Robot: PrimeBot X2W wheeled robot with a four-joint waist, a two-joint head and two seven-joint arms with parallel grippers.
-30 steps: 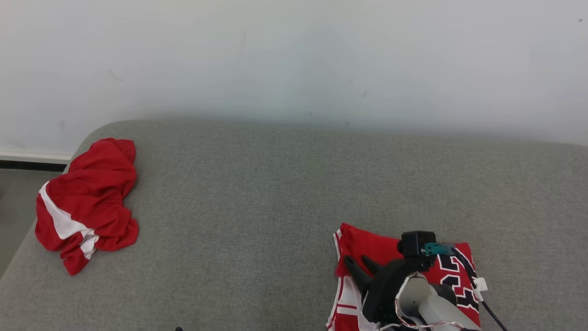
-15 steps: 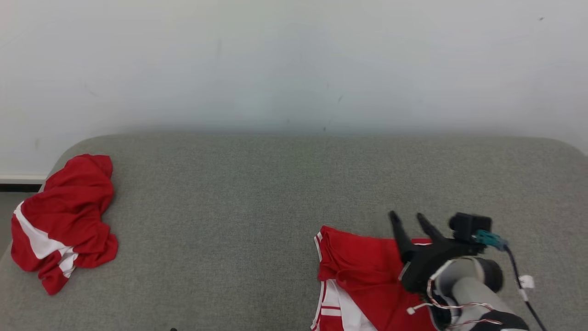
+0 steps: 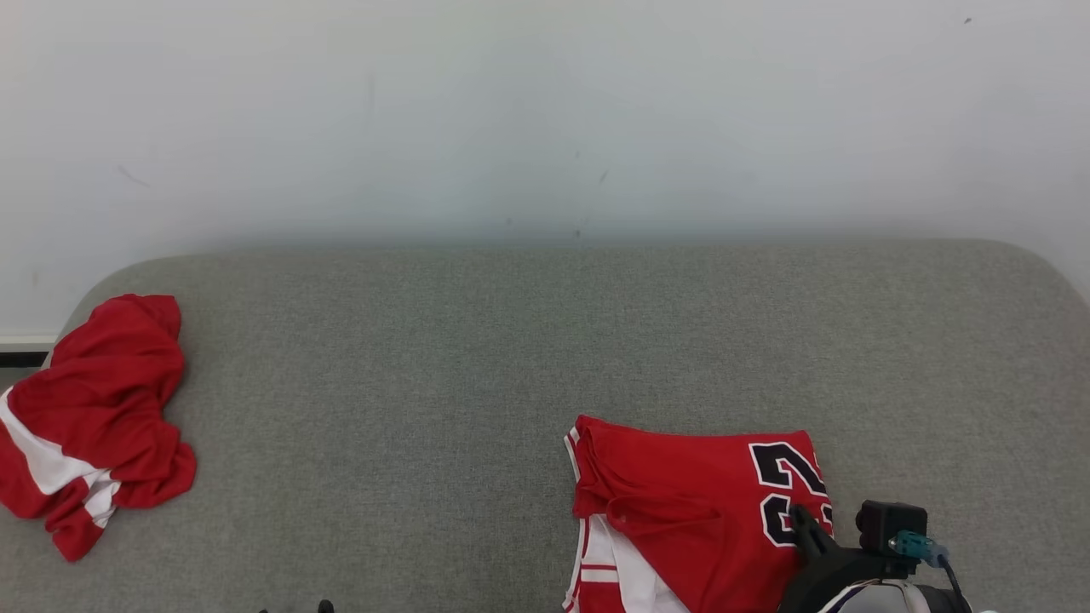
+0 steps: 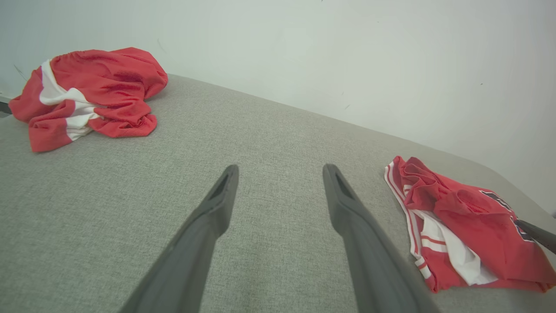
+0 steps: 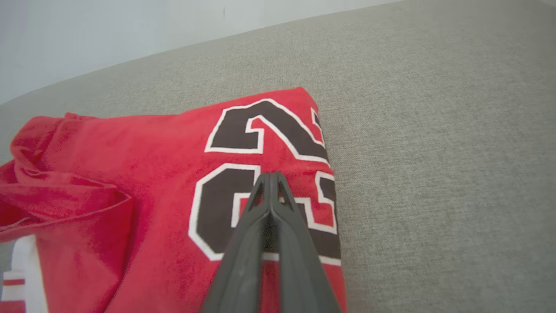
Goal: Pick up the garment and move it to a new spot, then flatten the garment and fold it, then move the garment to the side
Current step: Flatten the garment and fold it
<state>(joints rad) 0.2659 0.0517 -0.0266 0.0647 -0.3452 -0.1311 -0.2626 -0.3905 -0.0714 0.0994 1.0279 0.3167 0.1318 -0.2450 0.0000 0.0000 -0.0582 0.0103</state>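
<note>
Folding seemed done; the right gripper (image 5: pixel 270 175), jaws pressed together, was poised over the red black-numbered jersey (image 3: pixel 681 498), which needed shifting aside.

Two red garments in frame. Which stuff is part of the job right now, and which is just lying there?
In the job:
- folded jersey, number side up
- right gripper, shut, over the number
- left gripper, open, over bare cushion

Lying about, likely:
- crumpled red garment, far left, untouched
- grey cushion
- white wall
</note>
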